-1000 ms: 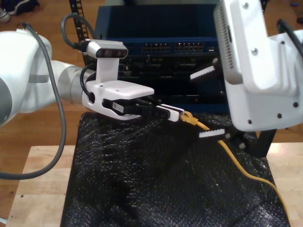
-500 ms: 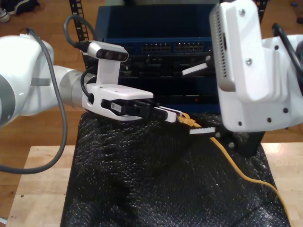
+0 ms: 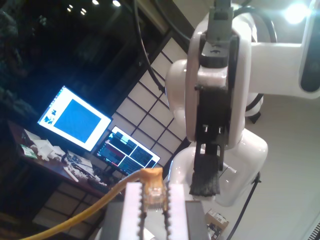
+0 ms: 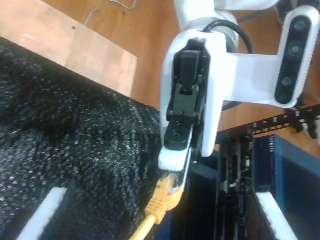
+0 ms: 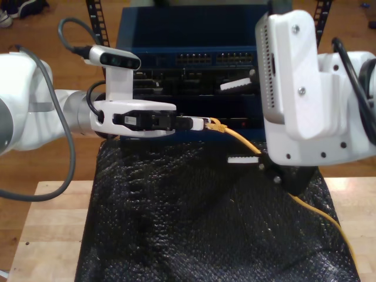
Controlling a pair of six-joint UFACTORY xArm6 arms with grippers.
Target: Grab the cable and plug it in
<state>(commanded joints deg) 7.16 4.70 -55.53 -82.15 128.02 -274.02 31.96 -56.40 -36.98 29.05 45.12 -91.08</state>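
Two arms, first pincer point(image 5: 202, 124) clamping cable point(image 5: 247, 141), rack point(image 5: 194, 59) behind

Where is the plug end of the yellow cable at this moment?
The plug end sits between the fingers of my first gripper, centre of the exterior view, above the black mat.

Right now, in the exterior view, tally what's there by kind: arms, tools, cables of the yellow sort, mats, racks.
Arms: 2
Tools: 2, my first tool shut on the plug end, my second tool open
Yellow cable: 1
Black mat: 1
Blue rack: 1
Total: 7
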